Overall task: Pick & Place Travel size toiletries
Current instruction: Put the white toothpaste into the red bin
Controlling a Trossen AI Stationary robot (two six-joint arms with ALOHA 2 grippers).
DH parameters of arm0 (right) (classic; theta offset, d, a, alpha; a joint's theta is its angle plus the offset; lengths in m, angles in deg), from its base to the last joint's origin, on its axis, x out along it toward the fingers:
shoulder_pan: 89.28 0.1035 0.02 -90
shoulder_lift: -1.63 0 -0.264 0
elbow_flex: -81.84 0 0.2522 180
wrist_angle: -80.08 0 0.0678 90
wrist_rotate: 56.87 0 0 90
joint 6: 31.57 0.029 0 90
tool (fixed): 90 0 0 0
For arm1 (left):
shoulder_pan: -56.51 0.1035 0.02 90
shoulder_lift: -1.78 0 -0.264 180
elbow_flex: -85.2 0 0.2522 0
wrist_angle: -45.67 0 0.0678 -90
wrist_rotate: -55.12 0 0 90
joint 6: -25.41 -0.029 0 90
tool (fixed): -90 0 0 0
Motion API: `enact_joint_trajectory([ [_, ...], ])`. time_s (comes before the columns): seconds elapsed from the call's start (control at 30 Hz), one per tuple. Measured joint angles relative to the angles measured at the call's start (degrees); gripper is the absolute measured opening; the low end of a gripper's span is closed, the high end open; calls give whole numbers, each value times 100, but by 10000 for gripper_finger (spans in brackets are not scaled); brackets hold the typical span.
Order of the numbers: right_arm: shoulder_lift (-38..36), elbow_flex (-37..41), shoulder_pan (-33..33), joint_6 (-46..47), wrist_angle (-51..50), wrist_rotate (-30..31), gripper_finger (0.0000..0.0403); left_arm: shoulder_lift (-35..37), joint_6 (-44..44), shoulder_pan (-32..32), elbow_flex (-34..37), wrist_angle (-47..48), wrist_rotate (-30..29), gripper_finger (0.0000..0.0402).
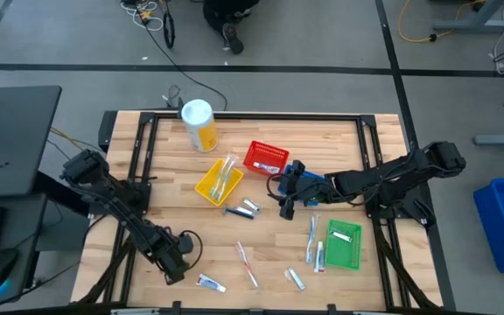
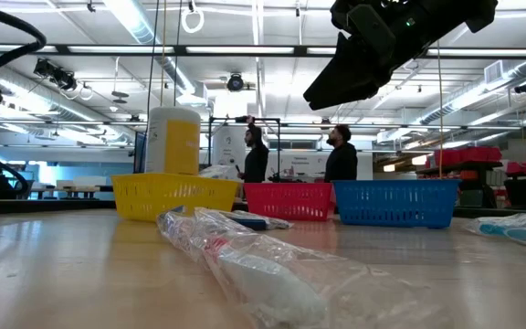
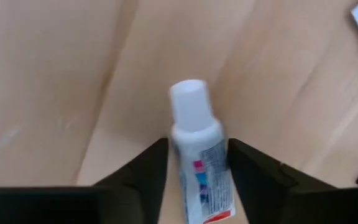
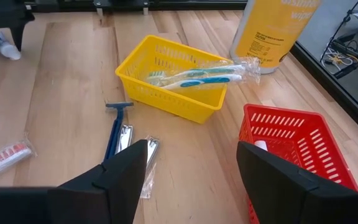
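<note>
My left gripper (image 3: 197, 146) is near the table's near-left corner (image 1: 175, 262), shut on a small white tube (image 3: 197, 168) with blue and red print. My right gripper (image 4: 192, 149) hangs open and empty above the table's middle (image 1: 287, 201), beside the red basket (image 4: 291, 143). Wrapped toothbrushes (image 4: 197, 78) lie in the yellow basket (image 1: 220, 182), their ends sticking out over its rim. A blue razor (image 4: 114, 130), small packets (image 4: 145, 155) and a red-ended tube (image 4: 8, 155) lie flat on the wood. More toothbrushes (image 1: 311, 238) and tubes (image 1: 210, 283) lie near the front. My left gripper pinches the white tube between its two fingers (image 3: 157, 162) on the printed body just behind the neck (image 3: 199, 158). The fingers point down across the tube. The white cap (image 3: 188, 99) sticks out from between the fingers, pointing sideways along the wood.
A tall white-and-yellow canister (image 1: 198, 122) stands at the far edge. A green basket (image 1: 344, 243) sits near right and a blue basket (image 2: 395, 203) stands beside the red one. A wrapped toothbrush (image 2: 254, 265) lies near the front edge. People stand in the room behind.
</note>
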Motion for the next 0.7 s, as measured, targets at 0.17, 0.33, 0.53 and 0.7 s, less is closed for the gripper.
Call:
enact_joint_trajectory([
  [0.17, 0, 0, 0, 0, -2, 0, 253, -7, 358, 81, 2, 122, -28, 103],
  [0.33, 0, 0, 0, 0, 3, 2, 242, -38, 223, 205, -174, 60, -203, 70],
  [0.53, 0, 0, -2, -87, 3, 4, 239, -46, -456, 413, -652, 103, -1057, 67],
  [0.7, 0, 0, -2, -90, 21, 7, 249, -44, -1271, 858, -1009, 123, -2044, 65],
])
